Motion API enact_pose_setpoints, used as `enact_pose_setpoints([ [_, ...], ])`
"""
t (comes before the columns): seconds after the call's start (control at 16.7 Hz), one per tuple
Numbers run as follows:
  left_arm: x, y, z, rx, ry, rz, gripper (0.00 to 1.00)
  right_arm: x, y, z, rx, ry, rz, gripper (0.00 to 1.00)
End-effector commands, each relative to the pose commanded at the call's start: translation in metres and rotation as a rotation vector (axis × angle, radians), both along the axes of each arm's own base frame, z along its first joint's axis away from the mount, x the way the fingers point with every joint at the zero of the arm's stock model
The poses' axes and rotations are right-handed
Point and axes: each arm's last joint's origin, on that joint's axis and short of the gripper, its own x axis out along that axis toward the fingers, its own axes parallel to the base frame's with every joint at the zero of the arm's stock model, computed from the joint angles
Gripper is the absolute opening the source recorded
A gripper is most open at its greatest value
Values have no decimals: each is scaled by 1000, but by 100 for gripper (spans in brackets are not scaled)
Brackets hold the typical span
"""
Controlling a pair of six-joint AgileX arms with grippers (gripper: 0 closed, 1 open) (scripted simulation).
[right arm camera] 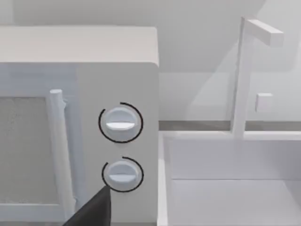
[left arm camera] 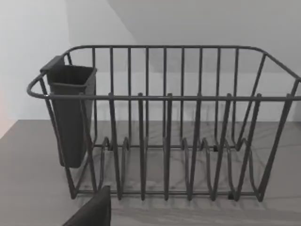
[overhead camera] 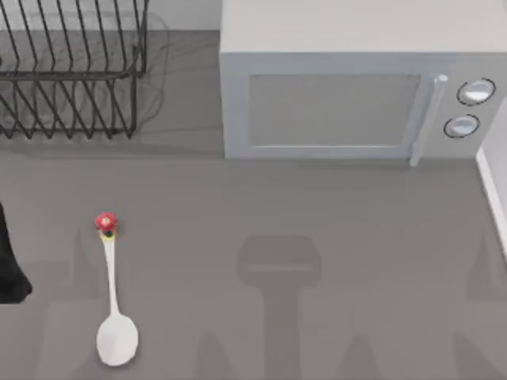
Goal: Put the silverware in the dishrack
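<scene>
The silverware is a single white spoon [overhead camera: 116, 313] lying flat on the grey table at the front left. Its oval bowl points toward the front edge and its red-and-yellow knob [overhead camera: 106, 224] points toward the back. The dishrack [overhead camera: 71, 75], a black wire rack, stands at the back left, well behind the spoon. The left wrist view faces the dishrack [left arm camera: 164, 122] head-on, with a dark cup [left arm camera: 70, 113] hanging on one end. A dark part of my left gripper [left arm camera: 91, 212] shows low in that view. My right gripper [right arm camera: 91, 209] faces the microwave's knobs.
A grey microwave [overhead camera: 356, 79] with its door closed stands at the back, right of the rack, with two round knobs [right arm camera: 120, 123]. A white sink [right arm camera: 235, 188] with a faucet [right arm camera: 244, 70] sits beside it at the right edge. A dark bit of my left arm [overhead camera: 9, 269] is at the left edge.
</scene>
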Motion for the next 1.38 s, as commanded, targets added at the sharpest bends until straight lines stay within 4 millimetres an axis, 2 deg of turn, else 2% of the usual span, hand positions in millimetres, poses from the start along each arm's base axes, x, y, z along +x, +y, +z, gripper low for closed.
enact_pose_setpoints([
  [0.24, 0, -1, 6, -14, 24, -11, 100, 0, 0, 0, 0, 0, 0, 100],
  [0.42, 3, -4, 27, -61, 127, -41, 100, 0, 0, 0, 0, 0, 0, 100],
  [0.6, 17, -10, 51, -121, 325, -66, 100, 0, 0, 0, 0, 0, 0, 100],
  [0.78, 47, -20, 68, -169, 611, -66, 100, 0, 0, 0, 0, 0, 0, 100],
  [0.9, 74, -29, 70, -187, 823, -48, 100, 0, 0, 0, 0, 0, 0, 100],
  [1.14, 129, -54, 59, -188, 1200, 25, 100, 0, 0, 0, 0, 0, 0, 100],
  [1.38, 170, -79, 45, -174, 1434, 104, 100, 0, 0, 0, 0, 0, 0, 100],
])
